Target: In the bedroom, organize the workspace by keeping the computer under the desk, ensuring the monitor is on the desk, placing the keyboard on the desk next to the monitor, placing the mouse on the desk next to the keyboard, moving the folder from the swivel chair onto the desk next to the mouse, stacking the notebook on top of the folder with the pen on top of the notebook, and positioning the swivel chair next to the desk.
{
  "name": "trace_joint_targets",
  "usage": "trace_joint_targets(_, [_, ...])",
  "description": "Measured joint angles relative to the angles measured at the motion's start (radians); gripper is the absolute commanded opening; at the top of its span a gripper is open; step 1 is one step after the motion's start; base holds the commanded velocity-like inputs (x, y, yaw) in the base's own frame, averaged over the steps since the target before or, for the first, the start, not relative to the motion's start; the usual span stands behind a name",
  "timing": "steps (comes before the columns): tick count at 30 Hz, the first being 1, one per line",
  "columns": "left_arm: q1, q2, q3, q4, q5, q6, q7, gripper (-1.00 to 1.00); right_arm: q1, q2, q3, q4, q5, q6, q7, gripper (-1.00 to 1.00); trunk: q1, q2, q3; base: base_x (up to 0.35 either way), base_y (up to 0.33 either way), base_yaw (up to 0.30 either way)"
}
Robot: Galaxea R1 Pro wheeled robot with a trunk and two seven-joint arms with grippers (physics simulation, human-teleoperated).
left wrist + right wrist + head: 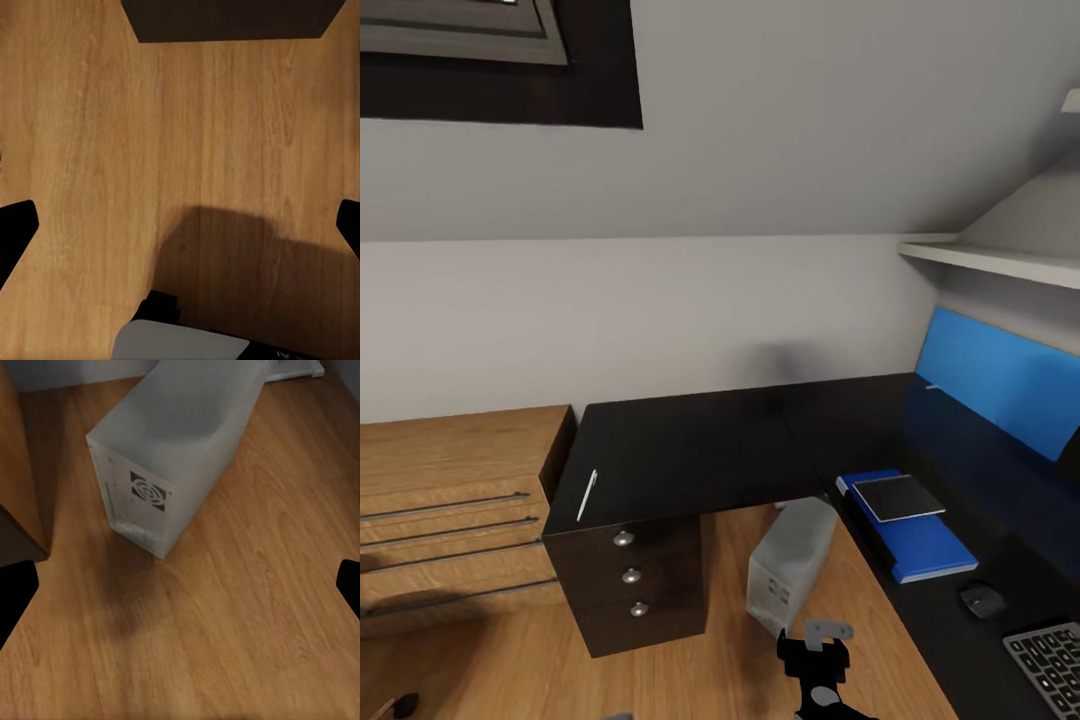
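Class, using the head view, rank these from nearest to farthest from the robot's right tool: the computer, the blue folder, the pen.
Measured from the right tool:
1. The computer, on the floor just beyond it, partly under the desk.
2. The folder, on the desk's right wing, with the notebook on top.
3. The pen, at the desk's far left edge.

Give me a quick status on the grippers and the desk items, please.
Both grippers open, empty. Notebook stacked on folder; pen apart, at desk edge over drawers. Computer on floor under desk. Nothing blocking.
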Motion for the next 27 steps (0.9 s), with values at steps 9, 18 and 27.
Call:
trace_joint_targets(9, [0.0, 0.002, 0.001, 0.0, 0.003, 0.0, 0.005, 1.0, 0.001, 0.007, 0.0, 0.003, -0.003, -0.001, -0.004, 1.0, -0.035, 0.063, 0.028, 0.0, 0.0, 0.144])
trace_joint_targets(18, [0.0, 0.002, 0.001, 0.0, 0.004, 0.0, 0.006, 1.0, 0.002, 0.007, 0.0, 0.006, -0.002, -0.024, -0.005, 1.0, -0.065, 0.119, 0.053, 0.0, 0.0, 0.266])
trace_joint_targets(27, [0.0, 0.003, 0.001, 0.001, 0.005, 0.0, 0.004, 1.0, 0.003, 0.007, 0.001, 0.008, 0.001, -0.032, -0.003, 1.0, -0.065, 0.119, 0.053, 0.0, 0.0, 0.278])
